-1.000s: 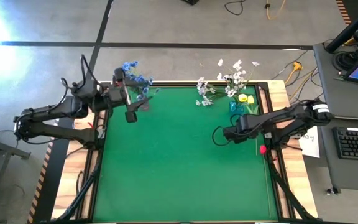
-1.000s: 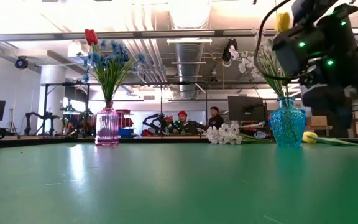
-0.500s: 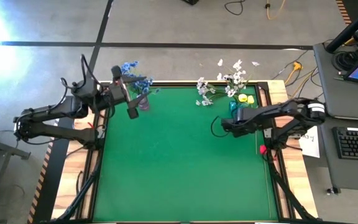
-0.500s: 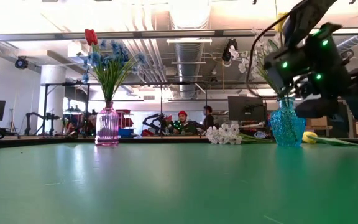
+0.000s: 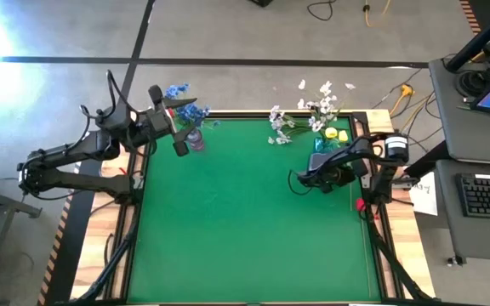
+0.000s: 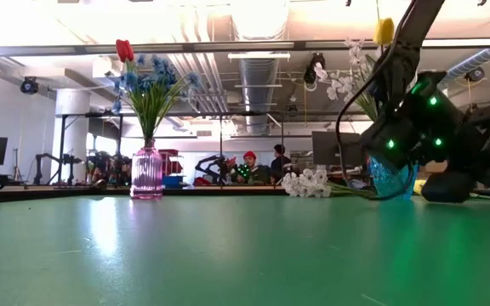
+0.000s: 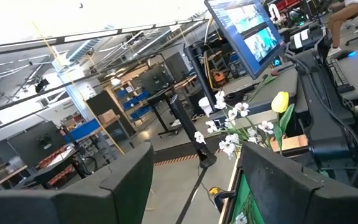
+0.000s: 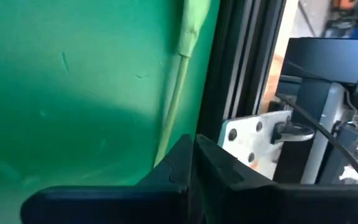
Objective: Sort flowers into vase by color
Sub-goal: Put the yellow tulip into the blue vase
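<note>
A thin pale-green flower stem [image 8: 178,87] (bloom unseen) lies on green.

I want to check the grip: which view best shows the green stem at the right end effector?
The right wrist view: the green stem runs across the mat into the shut right end effector. The high view shows only that end effector low near the teal vase; the low view hides the stem behind the arm; the left wrist view misses it.
</note>
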Available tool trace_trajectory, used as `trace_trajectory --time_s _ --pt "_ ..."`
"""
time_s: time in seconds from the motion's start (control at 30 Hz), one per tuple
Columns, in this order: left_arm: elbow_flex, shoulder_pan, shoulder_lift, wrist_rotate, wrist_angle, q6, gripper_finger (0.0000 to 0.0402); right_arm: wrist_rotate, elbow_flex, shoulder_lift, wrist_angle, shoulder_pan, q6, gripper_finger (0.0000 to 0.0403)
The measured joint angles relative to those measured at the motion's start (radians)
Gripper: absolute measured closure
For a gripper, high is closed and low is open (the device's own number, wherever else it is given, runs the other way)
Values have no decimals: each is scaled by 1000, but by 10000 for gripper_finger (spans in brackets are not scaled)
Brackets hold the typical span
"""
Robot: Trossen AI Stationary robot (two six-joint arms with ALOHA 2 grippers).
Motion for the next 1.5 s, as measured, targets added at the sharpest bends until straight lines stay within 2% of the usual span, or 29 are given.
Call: trace_trajectory --time_s 0.23,0.5,0.77,0.93,1.2,1.5 --pt "0 1 1 0 0 0 173 8 7 52 28 6 -31 391" --pt "0 1 1 0 -1 0 173 -8 13 -34 83 9 -38 391" --pt "0 1 1 0 -1 0 173 -12 9 -170 31 4 -23 391" --pt "0 2 1 0 -1 0 173 -14 3 -182 -111 0 25 391" --pt "0 2 1 0 -2 0 173 -101 -64 -165 84 1 -37 391" --pt "0 2 2 0 -2 0 173 -99 -101 -138 175 -2 -24 391"
